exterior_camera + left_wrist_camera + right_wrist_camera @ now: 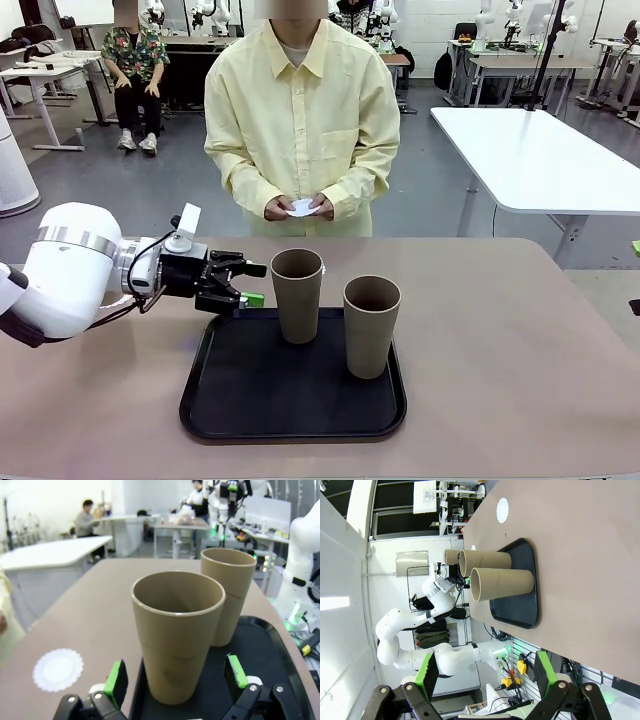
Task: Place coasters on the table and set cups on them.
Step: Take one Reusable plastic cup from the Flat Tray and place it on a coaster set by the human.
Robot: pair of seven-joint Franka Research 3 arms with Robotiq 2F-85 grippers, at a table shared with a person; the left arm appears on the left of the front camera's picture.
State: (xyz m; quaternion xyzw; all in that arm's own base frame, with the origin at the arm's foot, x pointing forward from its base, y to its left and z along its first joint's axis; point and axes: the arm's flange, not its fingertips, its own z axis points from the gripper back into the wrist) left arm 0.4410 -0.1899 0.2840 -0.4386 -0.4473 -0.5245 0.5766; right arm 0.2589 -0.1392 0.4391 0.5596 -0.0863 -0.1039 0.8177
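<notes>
**1.** Large beige-brown surface with rounded corners (500, 350). A person in a pale yellow shirt (300, 110) stands at its far side.

**2.** Flat black rectangular tray (260, 400), lying near the middle of the surface, a little to the left.

**3.** Tall tapered matte grey-brown tumblers without handles, two of them upright on the tray.
- The left tumbler (298, 295) stands toward the tray's far edge.
- The right tumbler (371, 325) stands just beside it and slightly nearer, with a narrow gap between them.

**4.** Third tumbler (451, 557), alike in colour, farther left beyond the tray. It is small and partly hidden in the right wrist view. There is a white speck at its foot, and I cannot tell what it is.

**5.** Round white lacy paper doily (58, 669), flat on the surface, beyond the far edge of the tray and apart from it. Nothing stands on it.

**6.** Second doily (302, 208), held in the person's hands (298, 207), which are together beyond the far edge.

**7.** Left end effector (252, 284) — released, jaws wide. It is held level over the tray's far-left corner and points right at the left tumbler. It is just short of the tumbler and not touching it. In the left wrist view its green pads (117, 680) flank the tumbler's lower body.

**8.** Right end effector (485, 672) — released, with nothing between its jaws. It is held off to the right, well apart from the tray.
</notes>
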